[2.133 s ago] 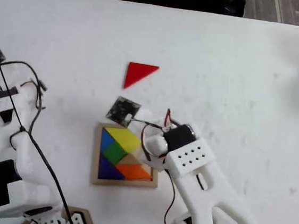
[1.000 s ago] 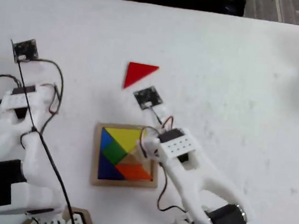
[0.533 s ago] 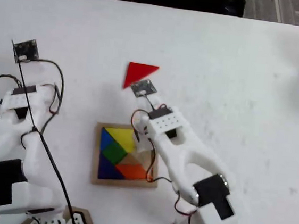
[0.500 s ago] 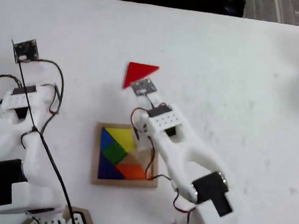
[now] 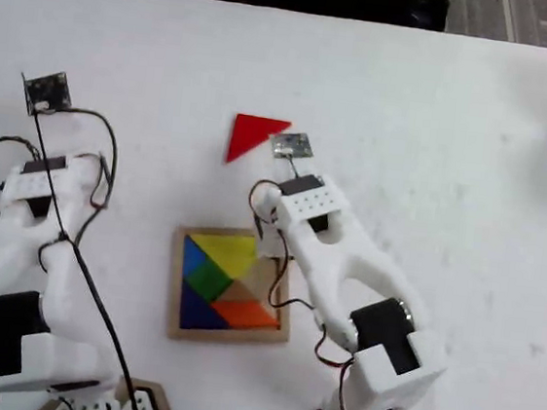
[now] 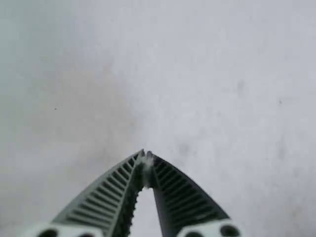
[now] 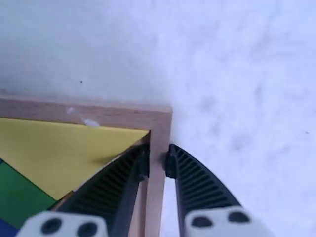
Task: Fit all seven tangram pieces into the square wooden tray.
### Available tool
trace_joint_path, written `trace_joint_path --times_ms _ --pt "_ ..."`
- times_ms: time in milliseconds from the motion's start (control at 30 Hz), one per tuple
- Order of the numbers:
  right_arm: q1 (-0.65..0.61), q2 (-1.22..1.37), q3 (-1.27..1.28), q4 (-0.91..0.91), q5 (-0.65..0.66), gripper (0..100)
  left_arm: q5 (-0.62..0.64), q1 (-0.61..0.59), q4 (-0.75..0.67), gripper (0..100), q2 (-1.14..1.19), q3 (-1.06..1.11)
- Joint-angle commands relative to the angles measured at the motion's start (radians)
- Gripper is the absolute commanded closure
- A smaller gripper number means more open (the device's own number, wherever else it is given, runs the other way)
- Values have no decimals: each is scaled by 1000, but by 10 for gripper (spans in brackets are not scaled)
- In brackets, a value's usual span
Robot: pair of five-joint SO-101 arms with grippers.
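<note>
A: State of the right tool (image 7: 156,160)?
B: Parted by a narrow gap, gripping the tray's wall. Poised at a corner of the wooden tray (image 7: 98,112), with the tray's wall between the tips.

A: And the left tool (image 6: 146,157)?
B: Clenched tip to tip, empty, over bare surface (image 6: 222,74). Well apart from the tray, going by the high view.

A: Contents of the tray?
B: Logged 4 colours beside the right tool, all flat inside the frame: yellow piece (image 5: 225,251), green piece (image 5: 209,277), blue piece (image 5: 194,306), orange piece (image 5: 246,312). Could not count the seated pieces with certainty. Also logged 1 tan triangular patch (image 5: 261,277) next to the right arm, along the tray's wall. Read as bare tray floor, not as a piece.

A: Anything outside?
B: 1 red triangle (image 5: 252,132), flat on the surface, ahead of the right tool's tips. Clear of the tray and touching nothing.

A: Progress estimate?
B: Judged nearly done: most of the 7 seated, at least 1 left. Remaining, as judged: grasp the red triangle, turn it to match the tan patch, lower it in flush. Fit of shape to gap not confirmed from here.
</note>
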Motion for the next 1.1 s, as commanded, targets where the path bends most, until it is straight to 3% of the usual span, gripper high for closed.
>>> trace_joint_path --times_ms 0,233,367,633,867,933,1067 --pt "2 15 -60 13 -101 971 -9 8 3 977 -15 -18" --pt "-7 15 -149 56 -229 971 -9 8 3 977 -15 -18" --pt "-16 12 -190 54 -233 971 -9 8 3 977 -15 -18" --pt "-51 -25 -196 176 -6 961 -9 15 8 977 -15 -12" --pt "-61 -16 -199 274 100 618 -9 16 12 977 -16 -11" --pt "-54 -41 -199 306 123 628 -9 16 25 977 -16 -14" --pt "-4 -107 -199 349 138 748 -11 30 31 977 -16 -15"
